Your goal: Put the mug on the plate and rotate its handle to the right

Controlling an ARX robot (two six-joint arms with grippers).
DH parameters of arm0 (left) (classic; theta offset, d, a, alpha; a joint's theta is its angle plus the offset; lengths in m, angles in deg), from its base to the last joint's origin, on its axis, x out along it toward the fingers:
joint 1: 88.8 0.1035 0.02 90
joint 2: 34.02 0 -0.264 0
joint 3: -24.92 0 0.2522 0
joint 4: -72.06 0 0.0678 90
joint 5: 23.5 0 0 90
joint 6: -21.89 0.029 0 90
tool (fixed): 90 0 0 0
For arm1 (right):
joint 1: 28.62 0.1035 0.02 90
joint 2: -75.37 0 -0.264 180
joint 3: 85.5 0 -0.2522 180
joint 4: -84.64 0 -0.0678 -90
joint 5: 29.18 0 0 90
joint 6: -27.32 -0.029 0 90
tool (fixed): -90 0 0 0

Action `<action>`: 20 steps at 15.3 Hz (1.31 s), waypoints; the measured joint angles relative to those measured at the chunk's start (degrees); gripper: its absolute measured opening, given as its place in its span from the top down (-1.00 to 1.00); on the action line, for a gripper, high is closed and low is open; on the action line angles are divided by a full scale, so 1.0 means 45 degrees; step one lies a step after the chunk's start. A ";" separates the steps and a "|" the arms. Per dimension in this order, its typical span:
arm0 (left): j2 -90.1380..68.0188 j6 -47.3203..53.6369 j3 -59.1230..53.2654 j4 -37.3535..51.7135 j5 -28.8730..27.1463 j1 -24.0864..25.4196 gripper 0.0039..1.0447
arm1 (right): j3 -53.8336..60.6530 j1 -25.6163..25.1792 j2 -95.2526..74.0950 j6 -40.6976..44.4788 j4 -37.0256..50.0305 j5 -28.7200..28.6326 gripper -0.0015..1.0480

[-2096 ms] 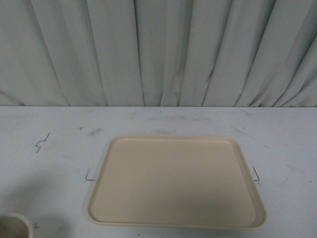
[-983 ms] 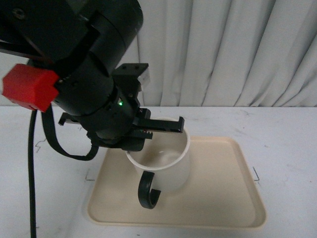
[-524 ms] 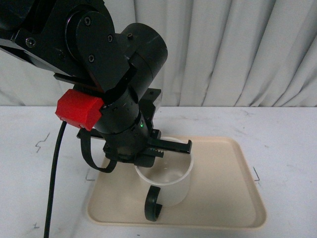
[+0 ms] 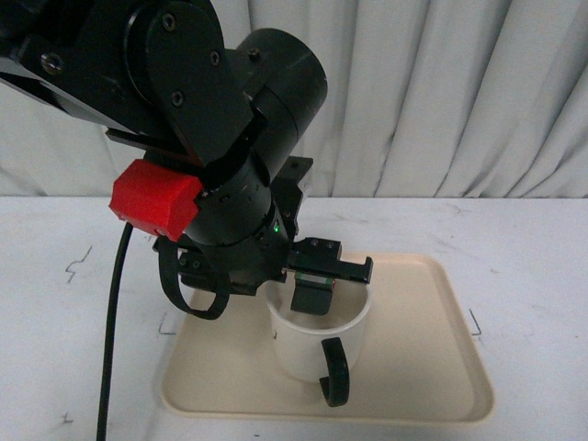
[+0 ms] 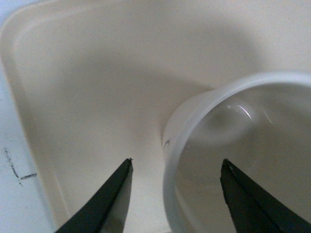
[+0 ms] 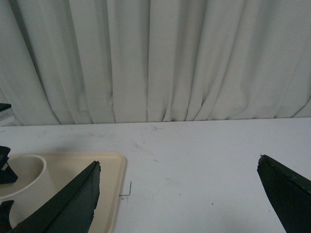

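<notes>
The mug (image 4: 308, 354) has shifted slightly right, its handle (image 4: 335, 372) swung rightward.

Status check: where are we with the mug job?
Done: the mug stands on the plate. In hand: the left pincer straddles its wall, jaws open. Left: the handle faces the camera, not right, so the turn remains. The right pincer is open and empty.

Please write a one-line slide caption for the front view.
Left claw straddles rim of mug on plate, handle toward camera.
</notes>
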 joint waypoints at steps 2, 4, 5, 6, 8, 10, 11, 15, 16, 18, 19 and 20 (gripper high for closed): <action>0.1350 0.0121 -0.0865 0.0937 0.0165 0.0199 -0.57 | 0.0000 0.0000 0.0000 0.0000 0.0000 -0.0005 -0.87; 0.4041 0.0583 -0.3045 0.4386 0.0729 0.0845 -0.91 | 0.0000 0.0000 0.0000 0.0000 0.0000 -0.0005 -0.87; 0.6125 0.0733 -0.4643 0.7038 -0.0277 0.1613 -0.87 | 0.0000 -0.0005 0.0000 0.0000 -0.0005 0.0000 -0.87; 0.7305 0.1598 -0.6392 1.1890 -0.2754 0.2200 -0.60 | 0.0000 0.0005 0.0000 0.0000 0.0010 -0.0015 -0.87; 0.7975 0.2244 -0.9573 1.4950 -0.2545 0.2783 -0.12 | 0.0000 0.0000 0.0000 0.0000 0.0000 -0.0005 -0.87; 0.9632 0.2448 -1.1317 1.5771 -0.1802 0.3536 0.41 | 0.0000 0.0000 0.0000 -0.0005 0.0000 -0.0005 -0.87; 1.0477 0.2453 -1.2026 1.5834 -0.1520 0.3959 0.68 | 0.0000 0.0000 0.0000 0.0000 0.0000 -0.0005 -0.87; 1.2473 0.2487 -1.3954 1.5387 -0.0554 0.4770 0.97 | 0.0000 0.0000 0.0000 -0.0005 0.0000 -0.0005 -0.87; 1.3114 0.2487 -1.4260 1.5154 -0.0408 0.4979 0.97 | 0.0000 0.0000 0.0000 0.0000 0.0000 -0.0005 -0.87; 1.4095 0.2487 -1.4892 1.4528 -0.0083 0.5255 0.97 | 0.0000 0.0000 0.0000 -0.0005 0.0000 -0.0005 -0.87; 1.4693 0.2492 -1.5115 1.4222 0.0068 0.5362 0.97 | 0.0000 0.0000 0.0000 -0.0005 0.0000 -0.0005 -0.87; 1.5310 0.2497 -1.5276 1.3872 0.0899 0.6057 0.97 | 0.0000 0.0000 0.0000 0.0000 0.0005 -0.0005 -0.87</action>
